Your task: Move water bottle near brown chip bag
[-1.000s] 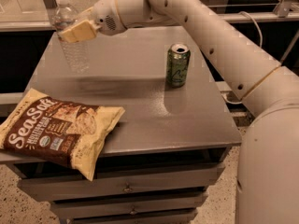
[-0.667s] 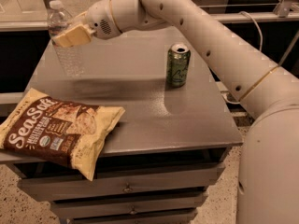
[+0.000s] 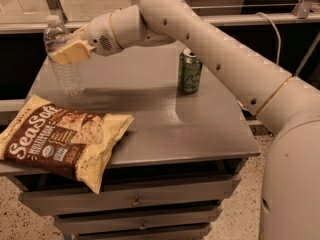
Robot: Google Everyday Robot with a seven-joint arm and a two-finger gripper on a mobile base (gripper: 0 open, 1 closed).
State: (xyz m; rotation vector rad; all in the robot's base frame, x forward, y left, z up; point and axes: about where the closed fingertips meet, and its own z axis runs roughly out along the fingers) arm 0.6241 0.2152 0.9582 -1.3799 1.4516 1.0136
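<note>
White robot arm [image 3: 225, 69], reaching from the right edge across to the far left corner of the grey cabinet top [image 3: 165, 119]. Drawers below, shut.

Brown chip bag [image 3: 60, 139] flat at the front left, lettering up, one corner hanging past the front edge. Water bottle [image 3: 67, 79] upright behind the bag, towards the back left corner, bare tabletop between the two; base at or just above the surface, hard to say which. Green drink can [image 3: 190, 71] standing well to the right, clear of the route. Gripper [image 3: 64, 53] clamped on the bottle's upper body just under the white cap, tan fingers [image 3: 75, 51] pressed against the ribbed plastic.

Judged to be mid-carry. To finish well: keep the bottle vertical and the squeeze light, since thin ribbed plastic probably buckles. Bring it forward towards the bag's rear edge, stopping just beside the crinkled foil rather than on it. Set the base flat on bare tabletop before letting go. Avoid the left edge of the top.
</note>
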